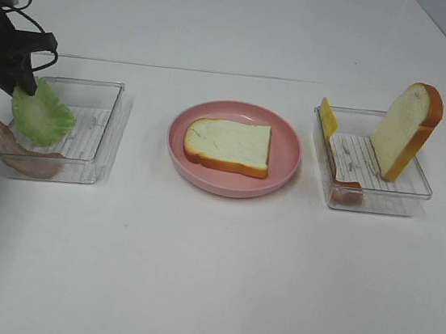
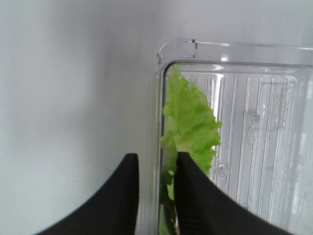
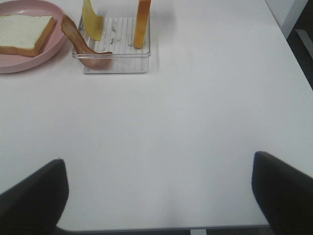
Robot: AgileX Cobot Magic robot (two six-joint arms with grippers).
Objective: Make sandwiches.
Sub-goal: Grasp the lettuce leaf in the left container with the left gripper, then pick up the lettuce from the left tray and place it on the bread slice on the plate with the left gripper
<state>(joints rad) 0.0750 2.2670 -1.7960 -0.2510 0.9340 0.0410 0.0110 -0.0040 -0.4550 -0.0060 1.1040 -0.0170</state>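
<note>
The work surface is a white, matte table [image 1: 209,279].

1. Left gripper [image 2: 156,161]: the smooth, black, tapered fingers [image 2: 195,196] are drawn almost together. They pinch one edge of the lettuce leaf [image 1: 44,115], which is ruffled, pale green and thin. The leaf hangs tilted inside the left tray [image 1: 101,132], a clear rectangle with a ribbed floor. The wrist view also places the tray's wall in the finger gap (whether the wall is clamped too cannot be told).
2. A reddish-brown bacon strip [image 1: 10,145] drapes over that tray's near left corner.
3. Right gripper [image 3: 156,196]: spread wide over bare table and holding nothing. Only its own wrist view shows it.
4. At centre, the round pink plate [image 1: 284,162] carries a flat bread slice [image 1: 230,145], white with an orange-brown crust.
5. The right tray [image 1: 382,195] holds an upright bread slice [image 1: 403,128], a leaning yellow cheese slice [image 1: 328,116] and a second bacon strip [image 1: 344,178].
</note>
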